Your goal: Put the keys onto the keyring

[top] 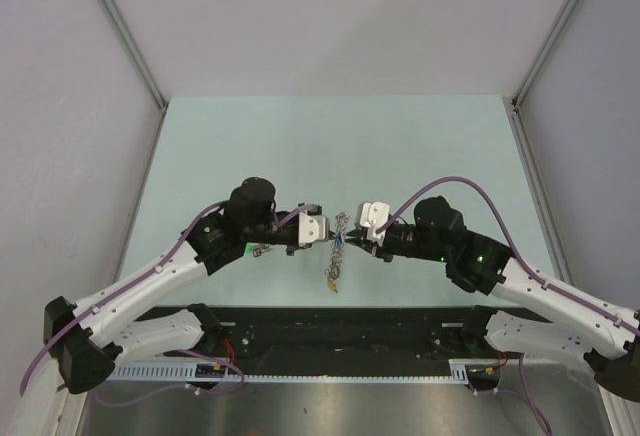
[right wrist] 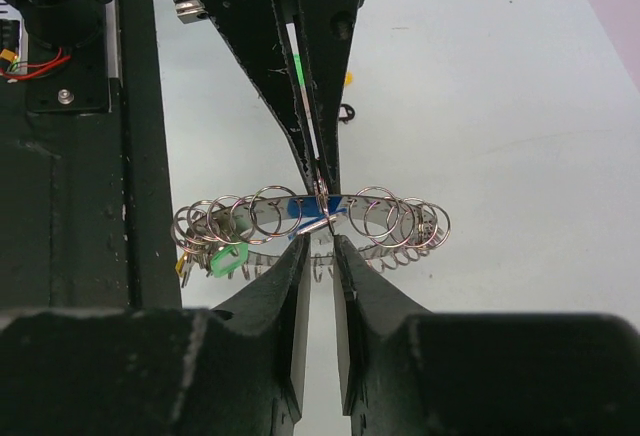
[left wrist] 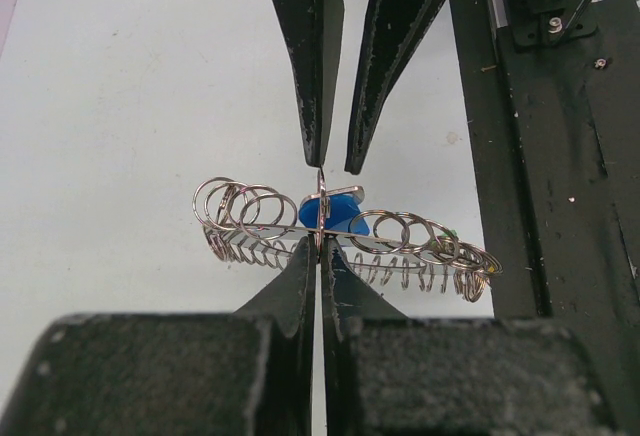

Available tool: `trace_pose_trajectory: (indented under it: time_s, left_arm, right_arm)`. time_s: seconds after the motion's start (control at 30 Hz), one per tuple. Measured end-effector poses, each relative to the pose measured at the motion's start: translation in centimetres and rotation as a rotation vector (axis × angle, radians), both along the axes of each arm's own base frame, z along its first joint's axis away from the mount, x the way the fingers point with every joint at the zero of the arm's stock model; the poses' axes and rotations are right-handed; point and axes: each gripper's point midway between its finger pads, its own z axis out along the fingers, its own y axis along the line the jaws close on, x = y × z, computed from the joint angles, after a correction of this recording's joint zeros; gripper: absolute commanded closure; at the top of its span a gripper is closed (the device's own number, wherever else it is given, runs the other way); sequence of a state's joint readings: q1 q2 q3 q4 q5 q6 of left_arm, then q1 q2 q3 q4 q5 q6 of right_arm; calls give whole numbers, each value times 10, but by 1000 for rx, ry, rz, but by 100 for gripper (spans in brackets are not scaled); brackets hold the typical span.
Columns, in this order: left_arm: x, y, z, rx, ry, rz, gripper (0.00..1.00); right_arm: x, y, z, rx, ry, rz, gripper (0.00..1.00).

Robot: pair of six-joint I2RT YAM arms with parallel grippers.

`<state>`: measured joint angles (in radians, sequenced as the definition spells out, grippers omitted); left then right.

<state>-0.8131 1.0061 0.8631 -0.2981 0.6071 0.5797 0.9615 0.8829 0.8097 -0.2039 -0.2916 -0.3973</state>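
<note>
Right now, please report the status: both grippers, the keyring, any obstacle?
Left gripper shut on keyring. Right gripper narrowly open, tips at blue-tagged key, no grip seen. No obstacle seen.

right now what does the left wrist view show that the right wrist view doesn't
Only the left wrist view: the right gripper head-on, its fingertips apart just above the keyring, and the blue tag almost unobstructed.
Only the right wrist view: the green tag in full at one end of the ring, and a small dark loop beyond the left gripper.
Both: the left gripper shut on the keyring, which is seen edge-on with its small rings fanned to either side.
</note>
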Motion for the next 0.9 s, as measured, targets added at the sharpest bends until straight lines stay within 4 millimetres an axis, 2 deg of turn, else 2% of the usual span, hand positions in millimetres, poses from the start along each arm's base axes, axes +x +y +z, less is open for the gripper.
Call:
trace_pose_trajectory:
  time_s: [0.43, 0.53, 0.6, 0.9]
  left_arm:
    - [0, 0, -1, 1, 3, -3, 100]
    - [-1, 0, -1, 1, 3, -4, 100]
    - [-1, 0, 0, 0, 4, -6, 100]
    - [-1, 0, -2, 5, 9, -6, 100]
  right_arm:
    - [1, 3, 0, 6, 6, 17, 84]
    - [1, 3, -1, 6, 6, 16, 90]
    - [2, 3, -1, 5, 5, 16, 100]
    - [3, 4, -2, 2, 1, 17, 100]
